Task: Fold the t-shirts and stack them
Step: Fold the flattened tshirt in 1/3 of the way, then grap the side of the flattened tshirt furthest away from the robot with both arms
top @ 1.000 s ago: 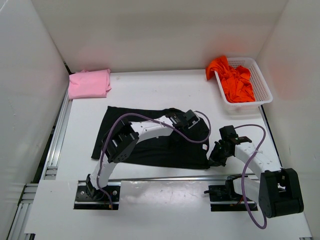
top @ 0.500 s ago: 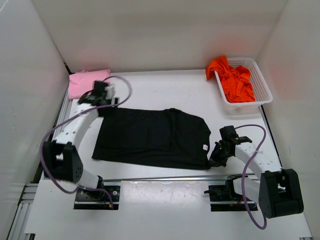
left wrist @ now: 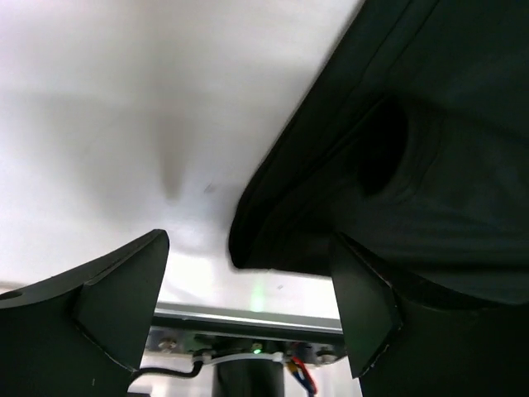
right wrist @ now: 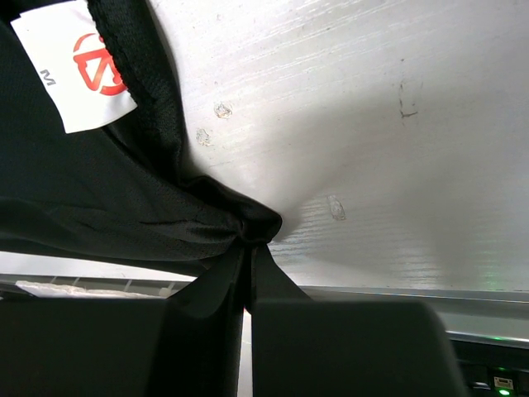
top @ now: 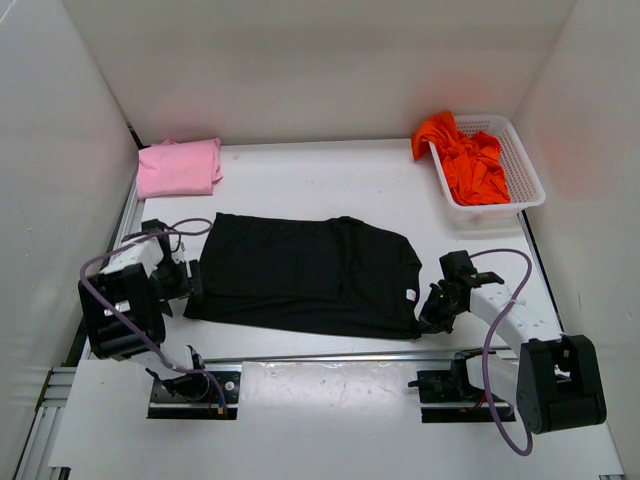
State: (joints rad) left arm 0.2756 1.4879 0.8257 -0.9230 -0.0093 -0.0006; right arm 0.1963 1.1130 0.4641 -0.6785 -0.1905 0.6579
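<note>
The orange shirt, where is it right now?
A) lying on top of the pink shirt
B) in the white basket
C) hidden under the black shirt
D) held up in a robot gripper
B: the orange shirt sits bunched up in the white basket at the far right of the table, with one part hanging over the basket's rim.

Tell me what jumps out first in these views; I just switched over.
The black t-shirt lies spread flat mid-table, with the right gripper pinching its near right corner and the left gripper open at its near left corner. The orange-red t-shirt is heaped in the white mesh basket at the far right, partly spilling over the rim. The pink t-shirt lies folded in the far left corner.
</note>
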